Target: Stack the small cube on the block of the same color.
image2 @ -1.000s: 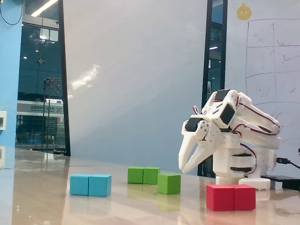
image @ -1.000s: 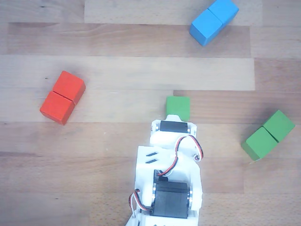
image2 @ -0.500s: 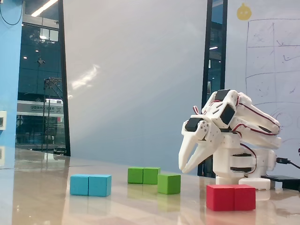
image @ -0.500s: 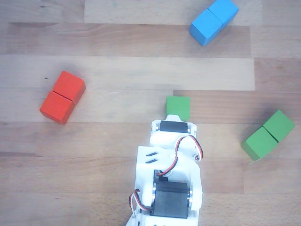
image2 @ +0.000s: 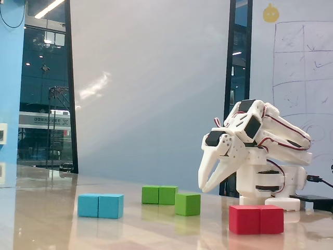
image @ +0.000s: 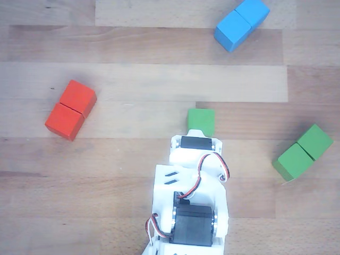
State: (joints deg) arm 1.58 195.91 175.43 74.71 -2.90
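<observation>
In the other view I see the small green cube [image: 201,121] just above the centre of the frame, lying flat on the wooden table [image: 133,159]. The white arm [image: 191,196] comes up from the bottom edge, and its front end overlaps the cube's lower edge, so from here I cannot see the fingers themselves. The green double block [image: 303,152] lies at the right edge, turned on a diagonal and well apart from the cube. A red double block [image: 70,110] lies at the left and a blue double block [image: 241,24] at the top right, both also on the diagonal.

In the fixed view the gripper [image2: 203,187] hangs above the table with its tips pointing down, just right of the small green cube [image2: 188,203] and not touching it. The two fingers are fully shut and hold nothing. The green double block [image2: 159,195] is just left of the cube in this frame and appears farther back. The blue double block [image2: 101,205] sits at the lower left, the red double block [image2: 256,219] at the lower right in front of the arm's base [image2: 268,179].
</observation>
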